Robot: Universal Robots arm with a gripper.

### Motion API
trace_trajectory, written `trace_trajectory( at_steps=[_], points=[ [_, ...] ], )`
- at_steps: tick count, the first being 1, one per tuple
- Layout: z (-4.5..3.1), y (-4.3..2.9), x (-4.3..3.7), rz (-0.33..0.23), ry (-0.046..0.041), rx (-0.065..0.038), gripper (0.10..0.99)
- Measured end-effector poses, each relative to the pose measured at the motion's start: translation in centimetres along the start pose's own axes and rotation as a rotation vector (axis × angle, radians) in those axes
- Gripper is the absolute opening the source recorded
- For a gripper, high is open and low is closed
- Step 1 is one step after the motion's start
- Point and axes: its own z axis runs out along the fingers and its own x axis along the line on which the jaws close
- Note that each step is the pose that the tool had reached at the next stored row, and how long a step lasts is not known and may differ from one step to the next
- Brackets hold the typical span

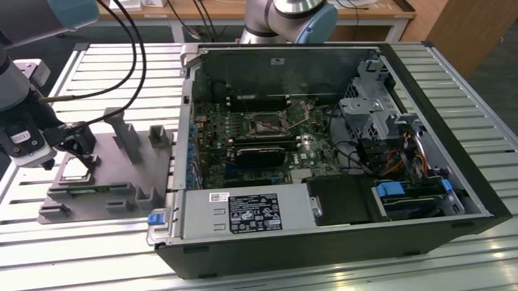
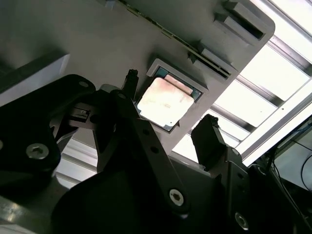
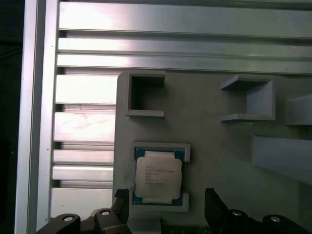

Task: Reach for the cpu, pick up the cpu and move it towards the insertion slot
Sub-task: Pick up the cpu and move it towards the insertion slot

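In the exterior view the arm is cut off by the frame edge. The gripper (image 1: pixel 81 155) covers part of the cpu (image 1: pixel 73 173), so contact cannot be judged there. In both wrist views the bases of the fingers (image 3: pixel 212 201) run out of frame. The print on the chip is too small to make out. How high the fingertips stand above the chip cannot be told.

The cpu lies flat in a square pocket of the gray tray (image 1: pixel 121 185). The tray rests on the slatted table (image 1: pixel 105 73), at the exterior view's left. The gripper stands over the cpu with its jaws spread wider than the chip. One tip is on each side, apart from the chip's edges, and the jaws grip nothing. The insertion slot (image 1: pixel 265 125) sits well apart from the gripper. It is on the board inside the open computer case (image 1: pixel 453 115), toward the exterior view's right.
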Motion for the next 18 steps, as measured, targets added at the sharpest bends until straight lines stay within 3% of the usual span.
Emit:
trace_trajectory(
  at_steps=[18],
  points=[
    [1.41, 0.21, 0.09, 0.001, 0.0003, 0.000, 0.718]
  ],
)
